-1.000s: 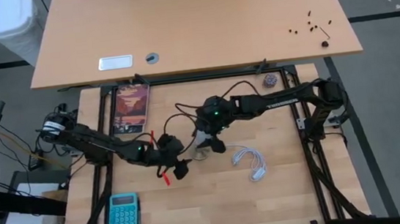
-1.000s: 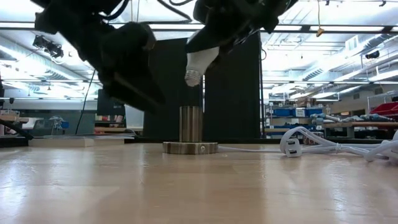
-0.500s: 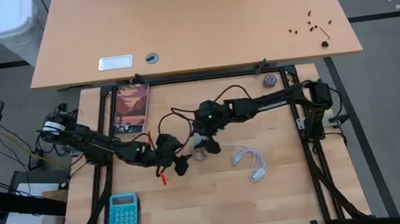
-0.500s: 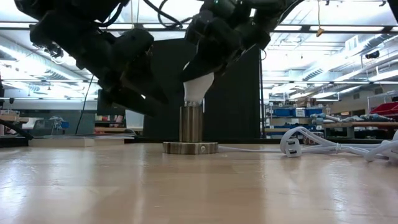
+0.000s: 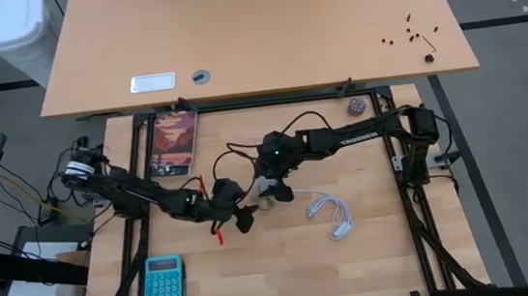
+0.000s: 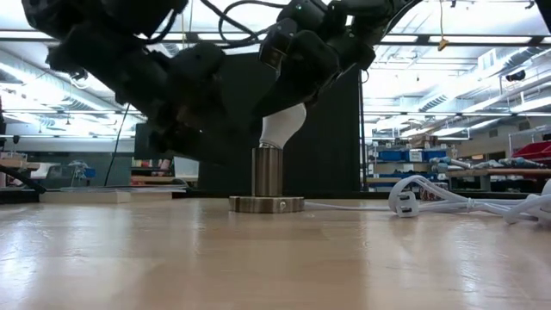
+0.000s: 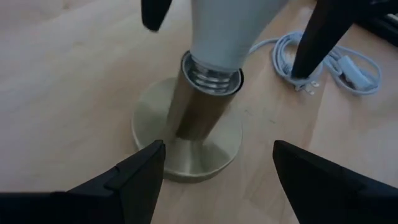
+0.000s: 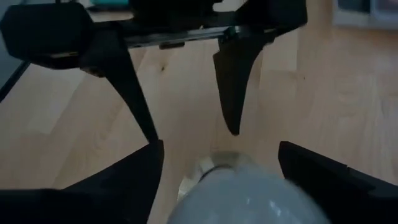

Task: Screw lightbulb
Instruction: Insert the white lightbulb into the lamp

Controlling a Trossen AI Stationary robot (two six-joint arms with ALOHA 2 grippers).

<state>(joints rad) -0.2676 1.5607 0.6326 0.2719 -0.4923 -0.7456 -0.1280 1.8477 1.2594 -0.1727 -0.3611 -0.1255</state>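
Lightbulb (image 6: 282, 127), centre frame: we note its screw base seated in the socket (image 6: 267, 172), long axis tilted; right pincer (image 6: 297, 82) spread about its dome, left pincer (image 7: 214, 163) open, empty, beside the socket.

Lab / workshop, big open hall. Low view: rows of ceiling strip lights (image 6: 482, 39), exposed beams, shelving w/ blue bins (image 6: 398, 156) far back, benches w/ gear along the walls. High view: grey concrete floor (image 5: 521, 94), wood tabletop (image 5: 284, 253) inside a black metal frame (image 5: 428, 239), second larger desk (image 5: 252, 28) beside it, loose cables (image 5: 17, 206) on the floor by the rig, white bin (image 5: 12, 28) in the corner. Test-rig setup, not a home or office.
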